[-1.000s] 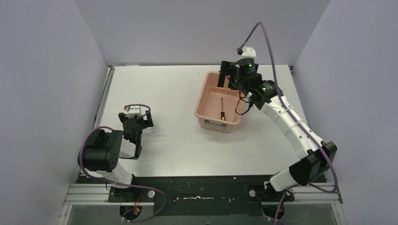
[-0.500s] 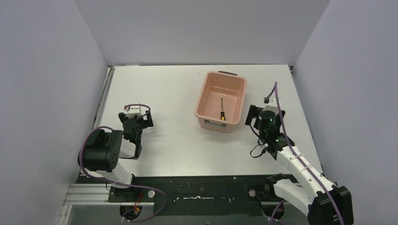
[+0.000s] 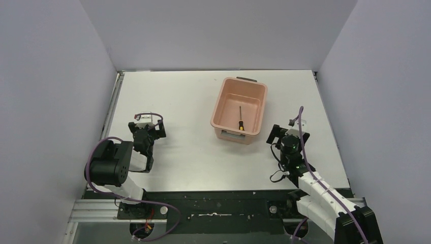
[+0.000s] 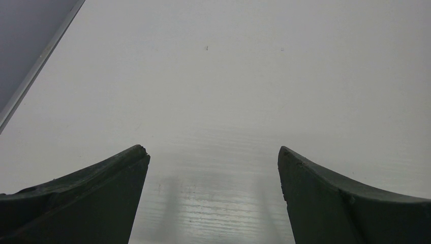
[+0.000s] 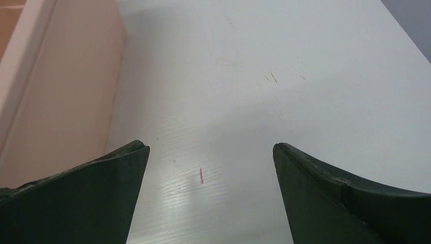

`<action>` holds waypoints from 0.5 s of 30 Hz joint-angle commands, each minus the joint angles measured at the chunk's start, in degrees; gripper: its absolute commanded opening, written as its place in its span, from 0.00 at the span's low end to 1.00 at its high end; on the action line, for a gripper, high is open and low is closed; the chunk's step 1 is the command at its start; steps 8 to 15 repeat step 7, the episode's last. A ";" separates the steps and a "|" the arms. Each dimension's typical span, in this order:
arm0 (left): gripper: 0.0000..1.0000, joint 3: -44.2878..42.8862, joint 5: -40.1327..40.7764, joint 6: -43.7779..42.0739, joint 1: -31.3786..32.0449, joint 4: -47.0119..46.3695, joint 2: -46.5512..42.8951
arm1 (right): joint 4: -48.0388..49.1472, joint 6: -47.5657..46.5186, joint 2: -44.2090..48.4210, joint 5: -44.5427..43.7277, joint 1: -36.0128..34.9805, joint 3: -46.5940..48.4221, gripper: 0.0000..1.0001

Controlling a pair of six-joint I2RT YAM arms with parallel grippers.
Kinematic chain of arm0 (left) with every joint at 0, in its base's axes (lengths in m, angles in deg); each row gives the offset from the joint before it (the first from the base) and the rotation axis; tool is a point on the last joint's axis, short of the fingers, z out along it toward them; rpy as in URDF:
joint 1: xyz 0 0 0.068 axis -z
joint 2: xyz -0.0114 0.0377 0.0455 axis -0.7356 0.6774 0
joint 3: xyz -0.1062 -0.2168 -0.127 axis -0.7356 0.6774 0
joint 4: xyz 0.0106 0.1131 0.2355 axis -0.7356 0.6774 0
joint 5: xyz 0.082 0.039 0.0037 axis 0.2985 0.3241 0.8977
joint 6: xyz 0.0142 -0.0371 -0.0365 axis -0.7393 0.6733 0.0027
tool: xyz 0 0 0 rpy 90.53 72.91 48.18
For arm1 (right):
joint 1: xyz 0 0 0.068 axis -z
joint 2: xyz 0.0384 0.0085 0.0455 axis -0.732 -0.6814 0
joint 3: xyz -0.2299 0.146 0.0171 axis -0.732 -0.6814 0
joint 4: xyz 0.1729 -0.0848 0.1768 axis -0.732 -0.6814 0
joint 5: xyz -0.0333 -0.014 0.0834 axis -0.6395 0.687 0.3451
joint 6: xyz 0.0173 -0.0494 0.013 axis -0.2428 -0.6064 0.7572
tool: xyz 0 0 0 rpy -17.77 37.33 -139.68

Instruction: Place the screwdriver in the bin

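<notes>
The salmon-pink bin (image 3: 224, 99) stands on the white table, right of centre, with a dark handle tab at its far end. The small screwdriver (image 3: 240, 119) lies on the bin's floor, its yellow-and-black handle toward me. My right gripper (image 3: 276, 133) is open and empty, low over the table just right of the bin's near corner. In the right wrist view the bin's outer wall (image 5: 61, 91) fills the left side and the gripper (image 5: 211, 148) is open over bare table. My left gripper (image 3: 148, 126) is open and empty at the left, over bare table in the left wrist view (image 4: 213, 151).
Grey walls enclose the table on three sides. A metal rail (image 3: 114, 101) runs along the table's left edge. A small red mark (image 5: 201, 175) sits on the table between the right fingers. The black base rail (image 3: 213, 201) runs along the near edge.
My right arm has pulled back from over the bin's far end to the table at the bin's near right corner. The screwdriver stays in the bin. The left arm has not moved.
</notes>
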 commanded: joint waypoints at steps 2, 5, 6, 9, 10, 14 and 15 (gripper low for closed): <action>0.97 -0.28 -0.46 -0.56 -0.35 -1.22 -0.42 | 6.48 0.49 0.77 -1.13 0.22 0.11 1.00; 0.97 -0.72 -0.61 -0.58 -0.31 -0.81 -0.05 | 6.48 0.53 0.63 -1.17 0.25 0.29 1.00; 0.97 -0.51 -0.63 -0.54 -0.33 -0.84 -0.31 | 6.42 0.61 0.57 -1.25 0.26 0.26 1.00; 0.97 -0.29 -0.63 -0.54 -0.40 -1.12 -0.44 | 6.40 0.70 0.55 -1.44 0.28 0.27 1.00; 0.97 -0.29 -0.63 -0.54 -0.40 -1.12 -0.44 | 6.40 0.70 0.55 -1.44 0.28 0.27 1.00; 0.97 -0.29 -0.63 -0.54 -0.40 -1.12 -0.44 | 6.40 0.70 0.55 -1.44 0.28 0.27 1.00; 0.97 -0.29 -0.63 -0.54 -0.40 -1.12 -0.44 | 6.40 0.70 0.55 -1.44 0.28 0.27 1.00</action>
